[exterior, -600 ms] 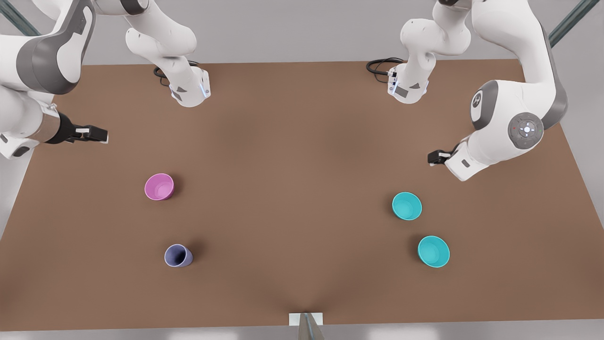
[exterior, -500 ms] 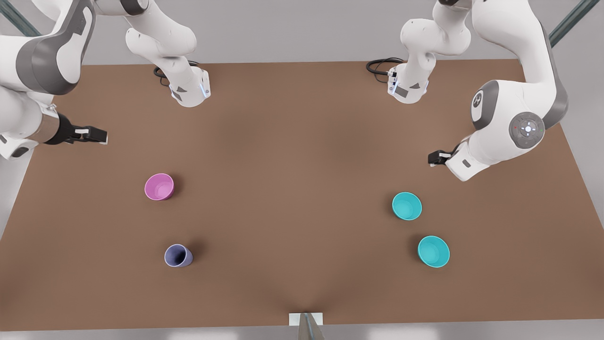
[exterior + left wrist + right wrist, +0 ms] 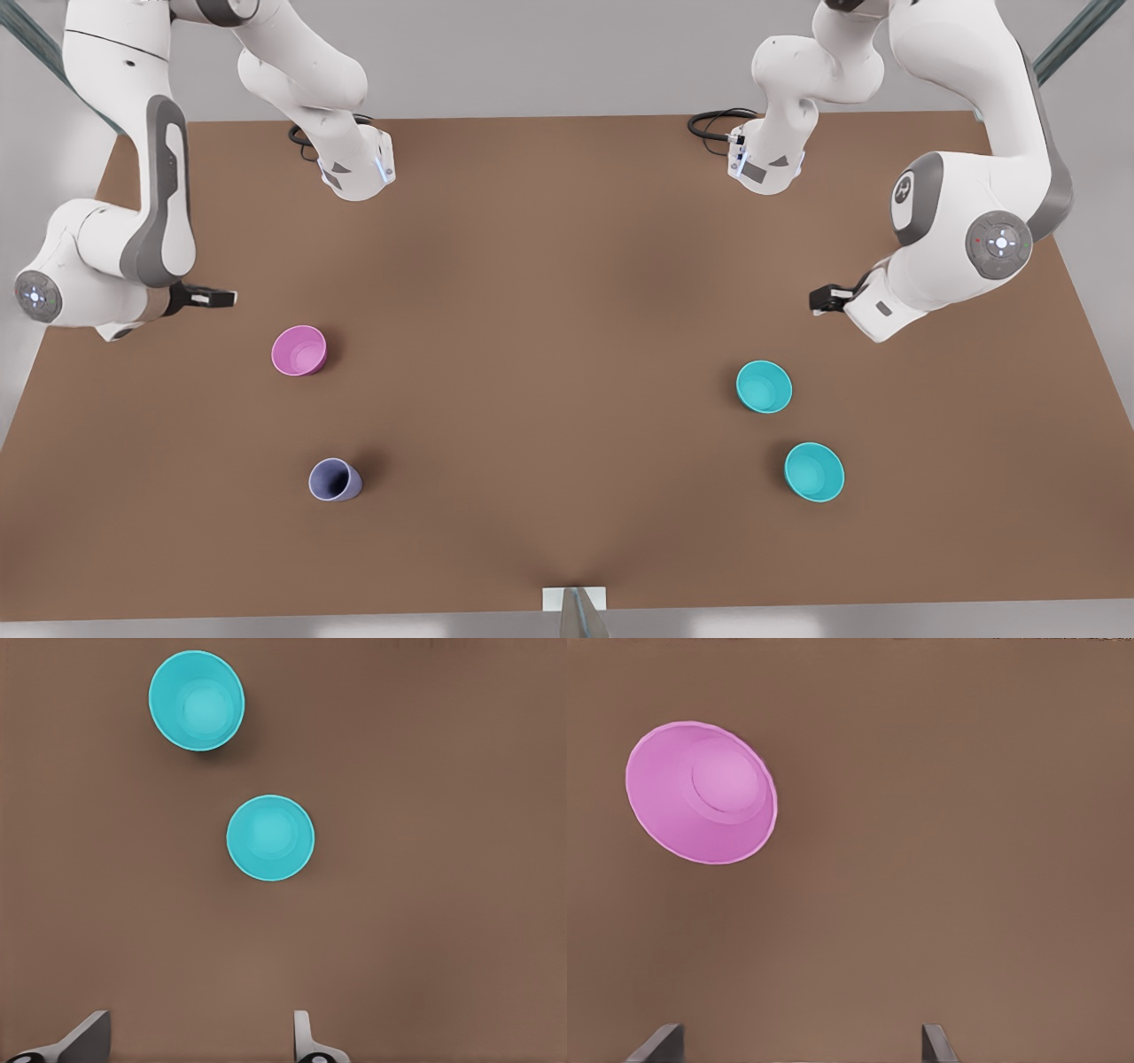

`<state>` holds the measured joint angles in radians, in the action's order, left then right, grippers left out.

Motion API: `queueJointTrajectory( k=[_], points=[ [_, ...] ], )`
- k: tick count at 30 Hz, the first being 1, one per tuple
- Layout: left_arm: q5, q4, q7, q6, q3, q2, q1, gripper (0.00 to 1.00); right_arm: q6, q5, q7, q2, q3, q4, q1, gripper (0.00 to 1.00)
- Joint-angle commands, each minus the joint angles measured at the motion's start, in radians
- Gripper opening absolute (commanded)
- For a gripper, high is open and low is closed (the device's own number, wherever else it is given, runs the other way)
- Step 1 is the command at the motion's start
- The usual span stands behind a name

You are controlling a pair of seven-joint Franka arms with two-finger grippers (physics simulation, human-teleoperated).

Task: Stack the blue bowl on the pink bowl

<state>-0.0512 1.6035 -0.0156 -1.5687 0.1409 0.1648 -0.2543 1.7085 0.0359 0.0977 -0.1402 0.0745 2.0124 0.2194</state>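
Observation:
The pink bowl stands upright on the brown table at the front view's left, and it also appears in the right wrist view. My right gripper hovers open behind and to the left of it, apart from it. Two alike blue bowls stand at the front view's right: one nearer my left gripper, one farther. My left gripper is open above the table, behind the nearer blue bowl, holding nothing.
A lavender cup stands in front of the pink bowl. Both arm bases and a black cable sit at the table's far edge. A wide bare stretch lies between the pink and blue bowls.
My right arm has swung and dropped, bringing its gripper closer to the pink bowl. My left gripper has shifted only slightly. The bowls and the cup have not moved.

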Motion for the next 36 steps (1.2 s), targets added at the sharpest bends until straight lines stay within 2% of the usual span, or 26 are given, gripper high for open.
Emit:
queueJointTrajectory(
  k=[1,2,4,6,9,14,23,31,32,33,34,35,36],
  points=[
    [0.001,0.000,0.009,-0.001,0.000,-0.001,0.000,1.00,0.351,-0.010,0.039,-0.001,0.001,0.075,0.012,1.00],
    [0.001,0.000,0.011,0.003,0.000,-0.002,0.007,1.00,0.405,-0.011,0.028,-0.012,0.001,0.105,0.015,1.00],
    [0.001,0.000,0.011,0.001,0.000,-0.002,0.007,1.00,0.404,-0.019,-0.045,-0.045,-0.001,0.092,0.012,1.00],
    [0.013,0.007,0.013,0.003,0.000,-0.001,0.013,1.00,0.407,-0.120,-0.076,-0.107,-0.002,0.083,0.011,1.00],
    [0.054,-0.005,0.031,-0.022,-0.001,-0.004,0.023,1.00,0.407,-0.126,-0.082,-0.187,-0.002,0.026,0.009,1.00],
    [0.096,-0.007,0.048,-0.088,-0.003,0.002,0.018,1.00,0.410,-0.128,-0.092,-0.231,-0.009,0.023,-0.002,1.00],
    [0.093,-0.014,0.045,-0.083,-0.012,-0.011,0.013,1.00,0.410,-0.149,-0.090,-0.254,-0.009,0.080,-0.054,1.00],
    [0.090,-0.051,0.046,-0.083,-0.017,-0.004,0.012,1.00,0.526,-0.162,-0.073,-0.292,-0.009,0.143,-0.048,1.00],
    [0.085,-0.051,0.046,-0.082,-0.015,-0.002,0.015,1.00,0.526,-0.162,-0.073,-0.297,-0.009,0.140,-0.048,0.96],
    [0.061,-0.048,0.045,-0.038,-0.017,0.012,0.013,1.00,0.528,-0.163,-0.072,-0.299,-0.009,0.140,-0.048,0.86],
    [0.050,-0.046,0.045,-0.001,-0.017,0.016,0.010,1.00,0.530,-0.172,-0.052,-0.303,-0.009,0.137,-0.048,0.69],
    [0.050,-0.046,0.043,0.010,-0.015,0.024,0.026,1.00,0.531,-0.177,-0.046,-0.305,-0.009,0.137,-0.048,0.45],
    [0.051,-0.048,0.045,0.004,-0.015,0.027,0.047,1.00,0.530,-0.179,-0.046,-0.305,-0.009,0.134,-0.048,0.28]
  ],
)
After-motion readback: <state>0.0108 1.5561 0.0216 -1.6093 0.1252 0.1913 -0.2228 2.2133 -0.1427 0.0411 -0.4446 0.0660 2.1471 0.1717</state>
